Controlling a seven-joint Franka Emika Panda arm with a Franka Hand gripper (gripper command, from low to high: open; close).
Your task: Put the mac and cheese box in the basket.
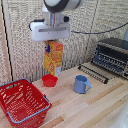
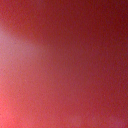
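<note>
While the end effector (image 1: 51,41) clamps its top edge, the light, stiff mac and cheese carton (image 1: 53,58) hangs above the counter (image 1: 90,105), right of the basket (image 1: 22,102).

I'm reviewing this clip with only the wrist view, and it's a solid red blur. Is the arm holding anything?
Observer: Yes. In the exterior view the gripping tool has the mac and cheese carton hanging beneath it, lifted off the table.
Operator: Is it over the basket?
Observer: No. The container sits toward the exterior view's left, nearer the camera; the carton hangs about above a small red bowl.
Operator: Anything else nearby?
Observer: A blue mug stands to the exterior view's right of the bowl.
</note>
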